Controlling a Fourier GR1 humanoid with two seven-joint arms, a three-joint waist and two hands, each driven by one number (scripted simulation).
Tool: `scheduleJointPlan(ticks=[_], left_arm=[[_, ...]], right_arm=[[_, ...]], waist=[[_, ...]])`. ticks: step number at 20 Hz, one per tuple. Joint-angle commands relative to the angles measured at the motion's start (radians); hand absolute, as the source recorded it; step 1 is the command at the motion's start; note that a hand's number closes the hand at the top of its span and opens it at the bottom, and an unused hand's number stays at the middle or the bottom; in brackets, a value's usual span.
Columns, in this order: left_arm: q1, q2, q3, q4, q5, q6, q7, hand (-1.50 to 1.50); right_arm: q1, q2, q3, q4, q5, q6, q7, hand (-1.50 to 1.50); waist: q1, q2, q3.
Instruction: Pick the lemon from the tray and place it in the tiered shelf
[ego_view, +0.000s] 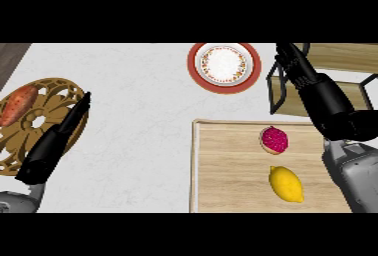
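A yellow lemon lies on the wooden tray at the lower right. Beside it, further back on the tray, sits a halved pink fruit. The tiered shelf, with a black frame and wooden boards, stands at the upper right. My right hand is stretched out with straight fingers over the shelf's left side, well beyond the lemon and holding nothing. My left hand rests open at the left, fingers pointing up, over the edge of a woven trivet.
A round woven wooden trivet at the left carries a sweet potato. A red-rimmed white plate stands at the back centre, left of the shelf. The counter is pale marble.
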Motion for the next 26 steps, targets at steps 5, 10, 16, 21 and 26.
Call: scheduleJointPlan(ticks=[5,10,16,21,26], left_arm=[[-0.033,-0.204,-0.021,0.047,-0.026,0.125,0.065,0.0],[-0.026,-0.193,0.011,0.042,0.052,0.084,0.085,0.0],[-0.124,-0.282,-0.007,0.146,0.023,0.117,0.118,0.0],[-0.06,-0.264,-0.008,0.05,0.017,0.09,0.145,0.0],[-0.104,-0.294,-0.004,0.099,0.002,0.102,0.137,0.0]], right_arm=[[0.04,-0.089,-0.102,0.093,-0.232,0.287,0.035,-1.5],[0.123,-0.24,-0.113,0.15,0.104,0.1,-0.021,1.5],[0.262,-0.025,-0.294,0.371,-0.018,-0.021,-0.442,-1.5],[0.308,-0.092,-0.347,0.366,-0.178,0.27,-0.511,-1.5],[0.31,-0.249,-0.234,0.216,-0.065,0.372,-0.353,-1.5]], waist=[[-0.009,-0.011,-0.01],[-0.054,-0.002,-0.02],[-0.021,-0.006,-0.008],[-0.005,-0.015,-0.01],[-0.01,-0.017,-0.011]])
